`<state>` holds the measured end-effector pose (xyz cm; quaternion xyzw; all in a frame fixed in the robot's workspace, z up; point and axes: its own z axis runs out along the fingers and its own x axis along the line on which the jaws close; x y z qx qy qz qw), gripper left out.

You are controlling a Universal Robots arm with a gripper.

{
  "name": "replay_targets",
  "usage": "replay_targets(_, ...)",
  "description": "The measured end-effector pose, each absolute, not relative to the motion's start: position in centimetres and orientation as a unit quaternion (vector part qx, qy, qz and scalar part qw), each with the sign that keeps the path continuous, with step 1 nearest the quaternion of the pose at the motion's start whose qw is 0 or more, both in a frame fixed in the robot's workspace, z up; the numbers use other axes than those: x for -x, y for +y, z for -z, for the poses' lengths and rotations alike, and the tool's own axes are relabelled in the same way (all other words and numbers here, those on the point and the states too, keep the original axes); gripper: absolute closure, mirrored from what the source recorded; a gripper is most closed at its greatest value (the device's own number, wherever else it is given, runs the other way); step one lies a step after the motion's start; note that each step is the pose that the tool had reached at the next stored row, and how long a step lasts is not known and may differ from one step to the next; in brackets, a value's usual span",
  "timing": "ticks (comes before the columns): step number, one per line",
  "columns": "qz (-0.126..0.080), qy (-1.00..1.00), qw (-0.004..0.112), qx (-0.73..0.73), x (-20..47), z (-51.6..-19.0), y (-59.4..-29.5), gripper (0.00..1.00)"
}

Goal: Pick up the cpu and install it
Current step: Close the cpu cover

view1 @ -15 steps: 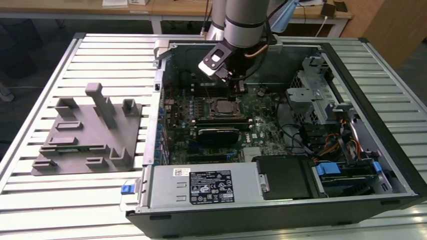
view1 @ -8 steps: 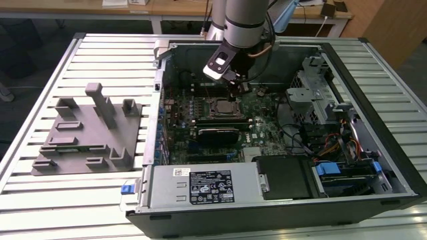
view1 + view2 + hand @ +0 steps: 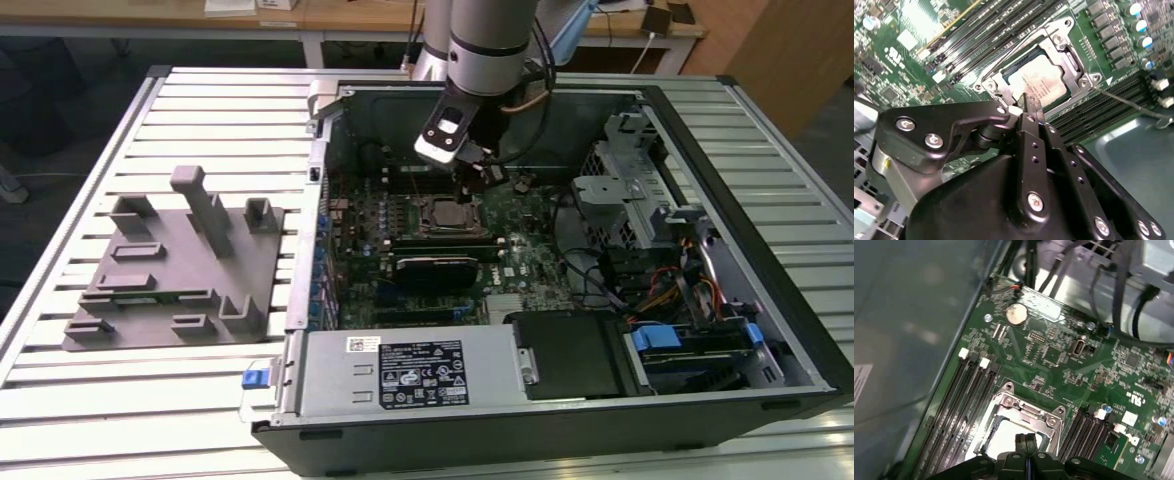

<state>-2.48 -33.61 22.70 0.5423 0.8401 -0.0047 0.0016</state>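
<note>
The jaws are pressed together with nothing between them, pointing tip-down inside the open computer case (image 3: 534, 432). The cpu (image 3: 1036, 82) lies flat in the metal socket frame (image 3: 1056, 39) on the green motherboard (image 3: 1054, 356), directly beneath the tips of the jaws; whether they touch it cannot be told. The grey moulded tray (image 3: 160, 275) sits on the slatted counter (image 3: 200, 105) outside the case, well away from the jaws.

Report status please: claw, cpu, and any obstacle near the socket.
Claw shut, empty, hanging above socket frame. Cpu lies inside that frame. Nothing between claw and cpu.
</note>
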Motion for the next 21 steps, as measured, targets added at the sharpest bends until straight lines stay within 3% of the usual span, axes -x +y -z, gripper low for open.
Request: replay_targets(21,0.005,0.924,0.003,-0.383,2.52,-22.68,-33.61,0.89)
